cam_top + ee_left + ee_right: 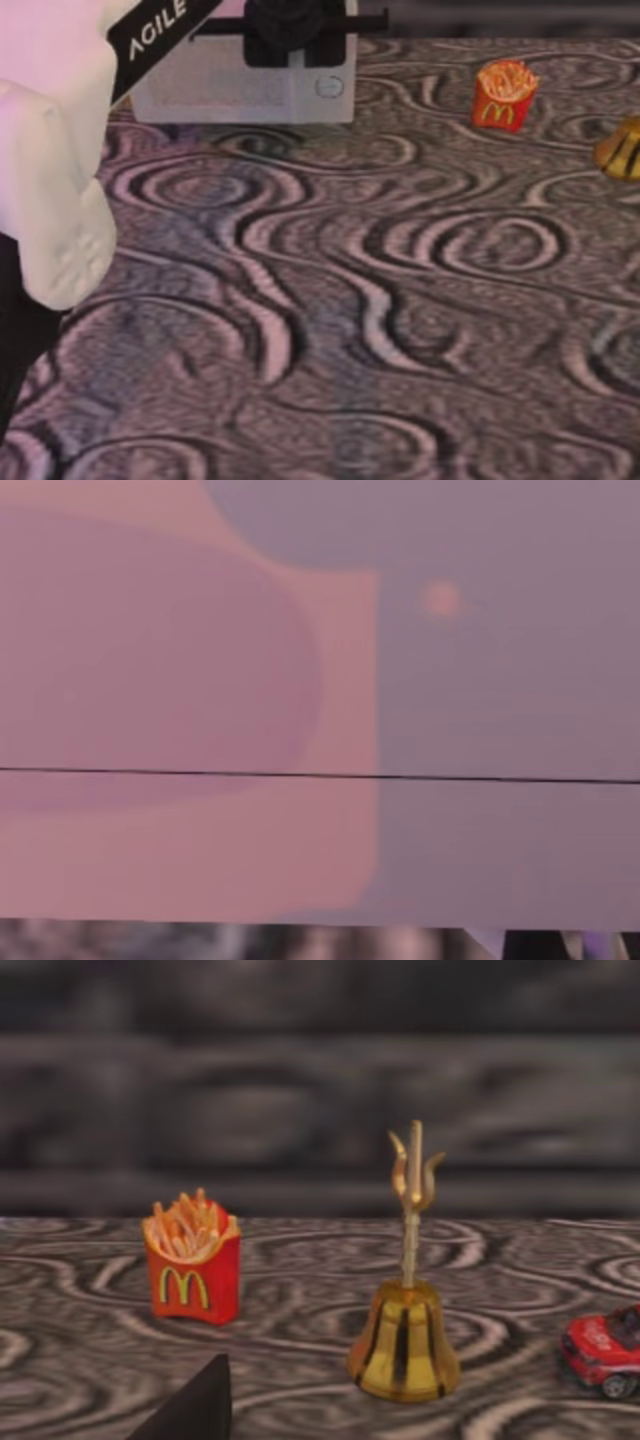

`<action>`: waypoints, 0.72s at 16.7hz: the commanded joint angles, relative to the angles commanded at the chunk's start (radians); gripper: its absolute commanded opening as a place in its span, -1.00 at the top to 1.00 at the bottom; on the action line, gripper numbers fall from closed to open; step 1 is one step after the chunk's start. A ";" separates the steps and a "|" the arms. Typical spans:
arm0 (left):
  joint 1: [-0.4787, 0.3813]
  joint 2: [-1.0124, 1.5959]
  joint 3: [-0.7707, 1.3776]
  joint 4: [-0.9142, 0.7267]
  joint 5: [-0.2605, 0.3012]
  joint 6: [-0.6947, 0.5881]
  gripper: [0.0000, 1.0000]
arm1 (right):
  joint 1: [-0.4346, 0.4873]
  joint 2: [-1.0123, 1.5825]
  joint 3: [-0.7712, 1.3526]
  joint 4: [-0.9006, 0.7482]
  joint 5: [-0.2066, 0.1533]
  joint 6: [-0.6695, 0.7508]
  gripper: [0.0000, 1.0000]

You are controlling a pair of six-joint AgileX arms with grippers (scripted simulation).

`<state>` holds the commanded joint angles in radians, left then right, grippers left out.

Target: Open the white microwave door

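The white microwave [245,90] stands at the table's far left. Its door [215,92] lies flat against the front, with a round knob [328,87] to its right. My left gripper [295,30] hangs over the microwave's top, near the back edge. The left wrist view is filled by a pinkish-grey microwave panel [450,730] crossed by a thin dark seam, very close. My right gripper is out of the top view; only a dark piece of it [195,1410] shows in the right wrist view, above the table.
A red fries carton [505,95] stands at the far right, with a golden bell [622,148] at the right edge. The right wrist view also shows a red toy car [605,1350] beside the bell [405,1345]. The patterned tabletop [350,300] spreads across the middle.
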<state>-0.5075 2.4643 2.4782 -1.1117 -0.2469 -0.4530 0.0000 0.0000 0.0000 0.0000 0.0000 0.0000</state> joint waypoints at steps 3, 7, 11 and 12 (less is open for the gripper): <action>0.000 0.000 0.000 0.000 0.000 0.000 1.00 | 0.000 0.000 0.000 0.000 0.000 0.000 -1.00; -0.024 -0.028 -0.046 0.000 0.010 -0.006 1.00 | 0.000 0.000 0.000 0.000 0.000 0.000 -1.00; -0.023 -0.089 -0.156 0.051 -0.003 -0.011 1.00 | 0.000 0.000 0.000 0.000 0.000 0.000 -1.00; -0.024 -0.110 -0.196 0.070 -0.006 -0.014 1.00 | 0.000 0.000 0.000 0.000 0.000 0.000 -1.00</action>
<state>-0.5310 2.3544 2.2825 -1.0420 -0.2527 -0.4670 0.0000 0.0000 0.0000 0.0000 0.0000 0.0000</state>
